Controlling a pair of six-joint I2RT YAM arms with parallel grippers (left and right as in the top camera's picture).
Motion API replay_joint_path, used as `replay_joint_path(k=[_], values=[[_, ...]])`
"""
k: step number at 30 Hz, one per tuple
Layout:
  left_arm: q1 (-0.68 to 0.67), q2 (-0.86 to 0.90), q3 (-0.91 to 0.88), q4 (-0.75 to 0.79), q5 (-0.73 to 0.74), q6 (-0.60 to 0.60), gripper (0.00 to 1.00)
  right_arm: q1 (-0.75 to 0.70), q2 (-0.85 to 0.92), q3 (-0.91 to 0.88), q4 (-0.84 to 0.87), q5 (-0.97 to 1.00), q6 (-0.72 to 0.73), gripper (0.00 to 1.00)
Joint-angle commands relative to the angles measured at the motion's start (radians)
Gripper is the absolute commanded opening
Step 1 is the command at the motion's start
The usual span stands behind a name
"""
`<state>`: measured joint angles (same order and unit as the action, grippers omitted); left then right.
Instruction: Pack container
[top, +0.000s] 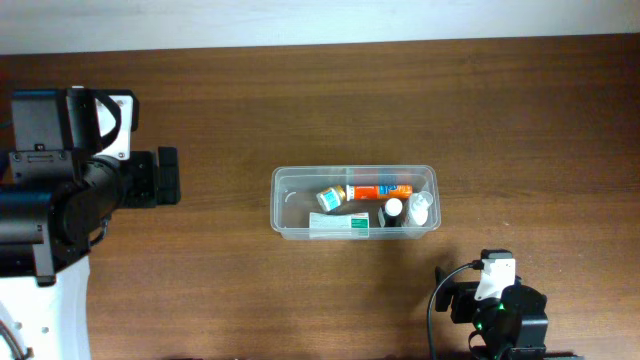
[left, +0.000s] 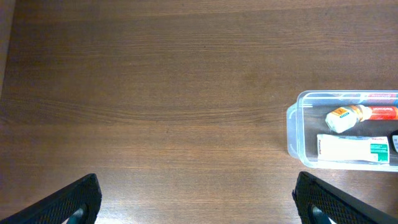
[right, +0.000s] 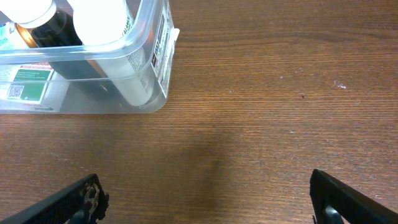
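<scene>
The clear plastic container (top: 283, 205) sits at the table's middle. It holds an orange tube (top: 380, 190), a white and green box (top: 338, 225), a small white bottle (top: 329, 198), a dark bottle with a white cap (top: 393, 209) and a clear bottle (top: 420, 208). My left gripper (top: 165, 177) is open and empty, well left of the container; the container also shows in the left wrist view (left: 292, 127). My right gripper (top: 455, 295) is open and empty, just in front of the container's right end, which also shows in the right wrist view (right: 155, 56).
The brown wooden table (top: 400, 100) runs to a pale wall at the back. The left arm's black body and white base (top: 40, 240) fill the left side. The right arm's wrist with a cable (top: 505, 315) sits at the front edge.
</scene>
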<state>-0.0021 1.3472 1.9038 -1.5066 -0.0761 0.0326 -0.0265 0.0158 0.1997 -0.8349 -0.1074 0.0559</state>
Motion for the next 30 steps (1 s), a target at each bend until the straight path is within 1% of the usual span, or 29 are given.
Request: replay_joint_path(k=[1, 12, 17, 18, 19, 21, 24, 25, 27, 28, 30], values=[[0.005, -0.006, 0.004, 0.002, 0.000, -0.011, 1.00, -0.008, -0.012, -0.007, 0.006, -0.010, 0.004, 0.98], [0.011, -0.002, 0.001, 0.002, 0.000, -0.011, 1.00, -0.008, -0.012, -0.007, 0.005, -0.010, 0.004, 0.98], [0.012, -0.087, -0.056, 0.005, 0.000, -0.011, 0.99, -0.008, -0.012, -0.007, 0.006, -0.010, 0.004, 0.98], [0.012, -0.129, -0.091, 0.009, -0.005, -0.010, 0.99, -0.008, -0.012, -0.007, 0.005, -0.010, 0.004, 0.98], [0.012, -0.174, -0.137, 0.046, -0.050, -0.001, 0.99, -0.008, -0.012, -0.007, 0.005, -0.010, 0.004, 0.98], [0.012, -0.272, -0.239, 0.137, -0.069, -0.003, 0.99, -0.008, -0.012, -0.007, 0.006, -0.010, 0.004, 0.98], [0.012, -0.451, -0.444, 0.331, -0.046, -0.002, 0.99, -0.008, -0.012, -0.007, 0.005, -0.010, 0.004, 0.98], [0.012, -0.529, -0.536, 0.410, -0.039, -0.002, 0.99, -0.008, -0.012, -0.007, 0.005, -0.010, 0.004, 0.98], [0.013, -0.660, -0.692, 0.520, -0.013, 0.003, 0.99, -0.008, -0.012, -0.007, 0.005, -0.010, 0.004, 0.99], [0.014, -0.753, -0.805, 0.587, 0.016, 0.005, 0.99, -0.008, -0.012, -0.007, 0.005, -0.010, 0.004, 0.98], [0.028, -0.856, -0.940, 0.655, 0.064, 0.005, 0.99, -0.008, -0.012, -0.007, 0.005, -0.010, 0.004, 0.98]])
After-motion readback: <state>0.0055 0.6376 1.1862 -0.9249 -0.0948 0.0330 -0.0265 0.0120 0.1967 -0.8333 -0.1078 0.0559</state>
